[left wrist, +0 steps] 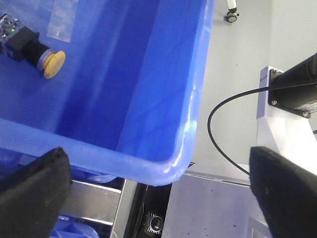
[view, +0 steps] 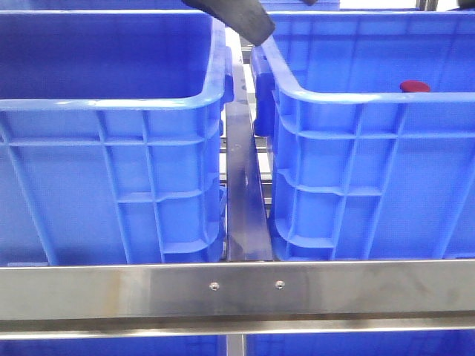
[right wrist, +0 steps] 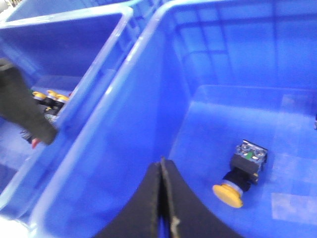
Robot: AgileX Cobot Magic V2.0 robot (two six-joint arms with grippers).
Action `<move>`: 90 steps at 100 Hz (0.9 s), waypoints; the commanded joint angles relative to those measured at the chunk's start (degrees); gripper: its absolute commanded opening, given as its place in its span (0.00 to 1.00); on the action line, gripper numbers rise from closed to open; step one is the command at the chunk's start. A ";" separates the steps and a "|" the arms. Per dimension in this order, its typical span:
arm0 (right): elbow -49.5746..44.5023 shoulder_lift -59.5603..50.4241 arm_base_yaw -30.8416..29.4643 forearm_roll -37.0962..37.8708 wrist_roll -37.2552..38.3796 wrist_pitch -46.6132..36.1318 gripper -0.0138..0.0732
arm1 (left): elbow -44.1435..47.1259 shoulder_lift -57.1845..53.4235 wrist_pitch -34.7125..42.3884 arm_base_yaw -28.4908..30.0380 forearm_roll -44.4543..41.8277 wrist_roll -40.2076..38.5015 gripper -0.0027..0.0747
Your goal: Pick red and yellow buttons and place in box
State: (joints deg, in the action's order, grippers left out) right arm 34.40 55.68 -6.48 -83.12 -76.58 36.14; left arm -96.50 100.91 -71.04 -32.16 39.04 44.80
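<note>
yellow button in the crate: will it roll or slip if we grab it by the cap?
Likely slippery at the cap: the yellow button has a smooth domed head. It probably won't roll far; its black and metal body is blocky and it lies on its side on the flat crate floor. The body looks like the safer grip.

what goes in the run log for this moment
left gripper open, empty | right gripper shut, empty | yellow button in box
</note>
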 commanded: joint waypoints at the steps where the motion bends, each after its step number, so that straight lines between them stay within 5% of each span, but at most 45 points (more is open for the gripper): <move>1: -0.39 -4.51 -0.22 -3.16 -0.48 1.49 0.08 | -1.73 -2.73 0.40 -0.47 3.03 -0.17 0.88; 8: -1.51 -7.09 -0.22 -3.16 -0.48 1.49 0.08 | -1.73 -2.73 0.40 -0.47 3.03 -0.72 0.80; 15: -2.09 -8.96 -0.22 -3.16 -0.48 1.43 0.08 | -1.73 -2.73 0.40 -0.47 3.03 -1.14 0.62; 30: -2.14 -10.96 -0.22 -3.16 -0.48 1.49 0.08 | -1.60 -2.73 0.16 -0.47 2.94 -3.14 0.01; 56: -2.14 -11.03 -0.22 -3.21 -0.48 1.49 0.08 | -1.16 -4.01 3.31 -0.47 -4.66 -11.82 0.01; 90: -2.14 -11.03 -0.22 -3.28 -0.48 1.49 0.08 | 14.66 -13.66 26.86 -0.47 -12.06 -23.52 0.01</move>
State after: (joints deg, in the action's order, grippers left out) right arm 30.97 45.07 -6.48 -83.25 -76.72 37.04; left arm -84.88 92.61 -52.46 -32.16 26.45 23.83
